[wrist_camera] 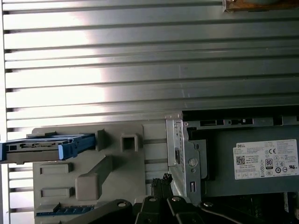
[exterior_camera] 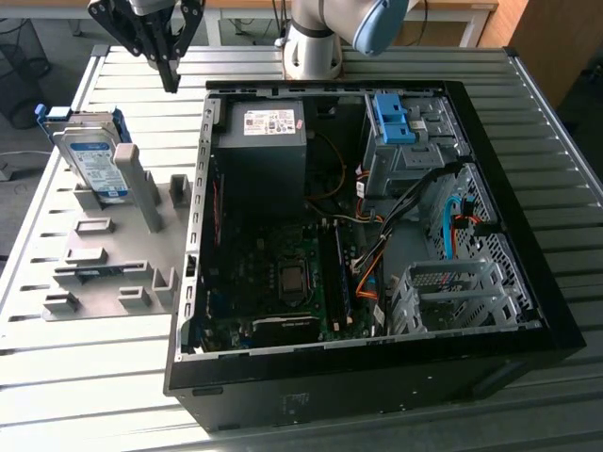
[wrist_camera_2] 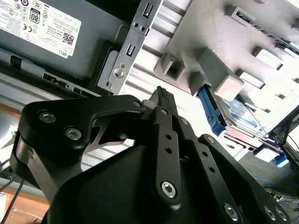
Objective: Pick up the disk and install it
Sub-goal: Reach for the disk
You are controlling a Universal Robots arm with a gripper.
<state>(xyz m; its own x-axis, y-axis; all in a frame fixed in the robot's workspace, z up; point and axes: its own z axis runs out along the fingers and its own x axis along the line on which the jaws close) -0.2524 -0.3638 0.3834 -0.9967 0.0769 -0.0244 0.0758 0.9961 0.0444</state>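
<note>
The robot's hand [exterior_camera: 170,83], fingers pinched together and empty, hovers near the desk's [exterior_camera: 85,395] far edge, between the open computer case [exterior_camera: 377,395] and a grey holder [exterior_camera: 113,273]. A clean pick-up likely means spreading first, then descending squarely over the upper edge of the disk [exterior_camera: 92,162]. It stands leaning in the holder, label facing the desk's near edge, long axis apparently rising steeply.

The black gripper [exterior_camera: 171,83] hangs fingers-down under its wrist, serrated fingertips [wrist_camera_2: 161,92] drawn together with apparently nothing pinched between them, while the grey arm [exterior_camera: 314,47] rises well apart from the fingers.
</note>
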